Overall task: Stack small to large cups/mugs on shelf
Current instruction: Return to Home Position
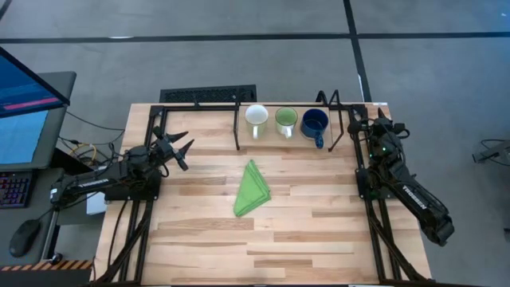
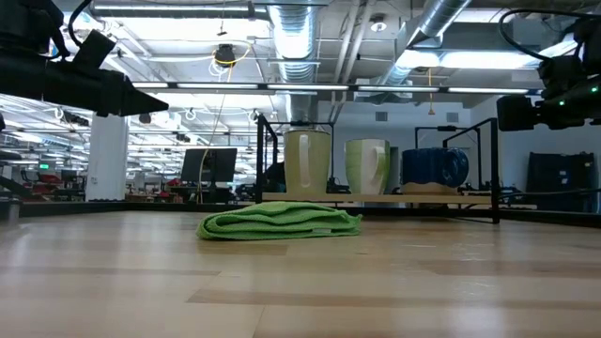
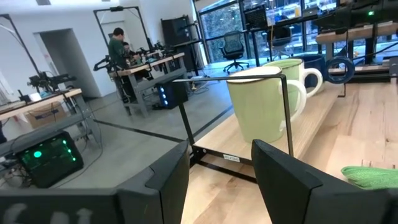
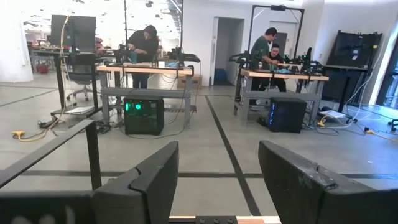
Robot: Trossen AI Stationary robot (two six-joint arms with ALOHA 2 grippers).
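Here the white mug point(image 1: 256, 118), light green mug point(image 1: 286, 119) and dark blue mug point(image 1: 315, 123) stand side by side on the shelf point(image 1: 271, 142). The left claw point(image 1: 182, 150), apart from the shelf, and the right claw point(image 1: 376, 118), just beside it, gape empty. Pulling back, the right claw might clip a shelf post and jolt the dark blue mug.

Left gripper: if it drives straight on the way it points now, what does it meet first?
Probably the shelf post, with the white mug right behind it; depth is hard to judge.
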